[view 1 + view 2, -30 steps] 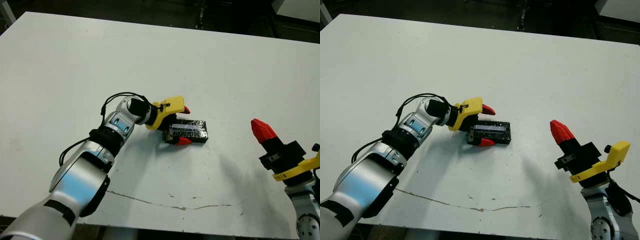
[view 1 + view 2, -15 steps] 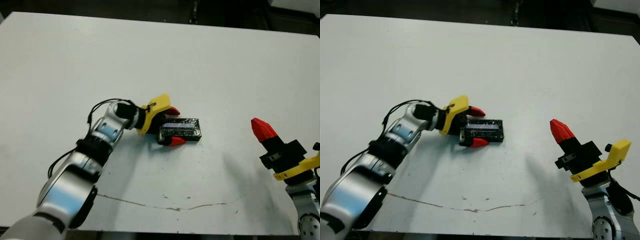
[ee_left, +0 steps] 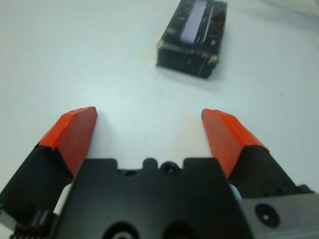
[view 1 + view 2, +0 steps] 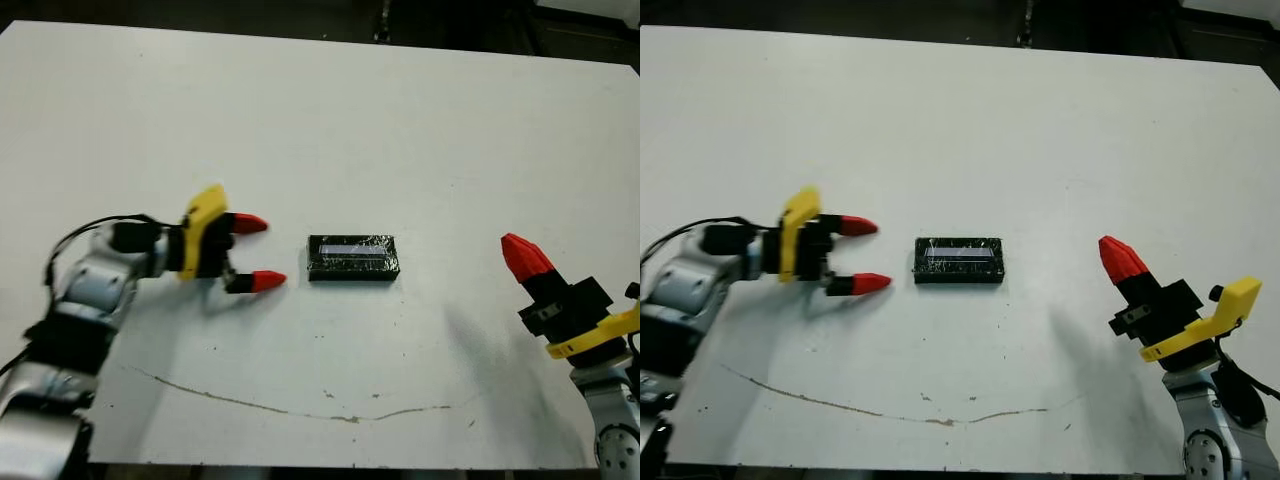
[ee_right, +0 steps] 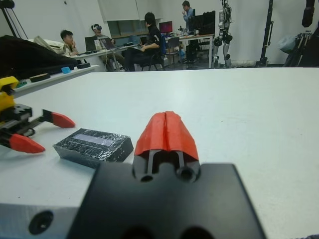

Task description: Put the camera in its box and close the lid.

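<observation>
A black oblong block lies in the middle of the table: the glossy wrapped lid (image 4: 352, 250) sits flat on top of the box (image 4: 353, 272), whose dark sides show below it. The camera is hidden from every view. My left gripper (image 4: 268, 252) is open a short way to the left of the box, fingertips pointing at it, with nothing between them. From the left wrist the box (image 3: 185, 55) lies ahead, beyond the spread red fingertips (image 3: 75, 130). My right gripper (image 4: 514, 248) is shut and empty, well to the right of the box.
A thin dark crack line (image 4: 330, 415) runs across the white table (image 4: 300, 120) near its front edge. Beyond the far table edge, the right wrist view shows several seated people (image 5: 144, 35) at desks.
My left gripper has moved off from around the closed box and drawn back to the left, away from it. The box stays put. The right arm has not moved.
</observation>
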Robot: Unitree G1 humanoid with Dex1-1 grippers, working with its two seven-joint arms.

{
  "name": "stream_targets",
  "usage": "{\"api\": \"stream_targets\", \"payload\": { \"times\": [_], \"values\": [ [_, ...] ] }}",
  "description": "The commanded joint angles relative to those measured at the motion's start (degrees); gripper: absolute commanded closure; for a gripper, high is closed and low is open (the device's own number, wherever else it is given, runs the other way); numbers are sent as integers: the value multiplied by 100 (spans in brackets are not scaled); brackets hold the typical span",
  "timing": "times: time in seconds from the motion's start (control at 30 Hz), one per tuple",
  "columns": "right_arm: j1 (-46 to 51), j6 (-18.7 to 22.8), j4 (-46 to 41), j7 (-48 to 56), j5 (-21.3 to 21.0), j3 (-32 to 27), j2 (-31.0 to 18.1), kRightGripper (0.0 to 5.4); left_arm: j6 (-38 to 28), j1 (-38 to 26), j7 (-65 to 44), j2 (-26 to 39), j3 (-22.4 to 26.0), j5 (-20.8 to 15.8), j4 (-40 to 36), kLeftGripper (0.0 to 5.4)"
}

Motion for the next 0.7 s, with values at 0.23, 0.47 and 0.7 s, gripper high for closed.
{"api": "stream_targets", "payload": {
  "times": [0.23,0.47,0.7],
  "values": [
    [64,-3,49,-84,31,-10,4,540,488,1314,1394,-102,1348,-895,-1549,2],
    [56,-136,-76,-831,-318,193,482,540,-585,2466,3400,-2138,1752,-1534,-2823,71],
    [92,36,-402,-1929,-864,529,956,540,-2579,3107,4152,-3179,1093,-638,-2641,174]
  ]
}}
